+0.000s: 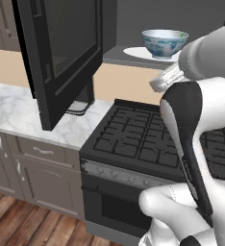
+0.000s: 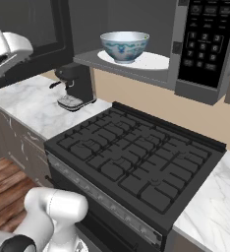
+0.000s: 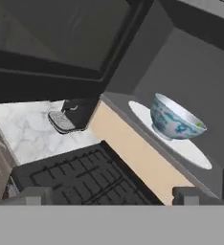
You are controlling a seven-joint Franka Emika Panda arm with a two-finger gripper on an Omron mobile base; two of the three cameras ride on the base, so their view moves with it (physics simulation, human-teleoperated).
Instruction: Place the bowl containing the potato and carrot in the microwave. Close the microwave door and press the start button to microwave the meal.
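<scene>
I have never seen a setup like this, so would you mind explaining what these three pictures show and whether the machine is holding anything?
It is a rendered kitchen with a white robot arm. Two pictures come from cameras behind the arm, left and right; the third looks along its gripper, whose jaws stand open and hold nothing. The blue-patterned bowl sits on the white turntable plate inside the microwave, above a black stove. The microwave door hangs open. A coffee machine stands on the marble counter.

Bowl [image 2: 124, 46] sits on turntable plate [image 2: 154, 61] inside microwave [image 2: 205, 49]; coffee machine [image 2: 76, 86] on counter [image 2: 28, 108].
</scene>
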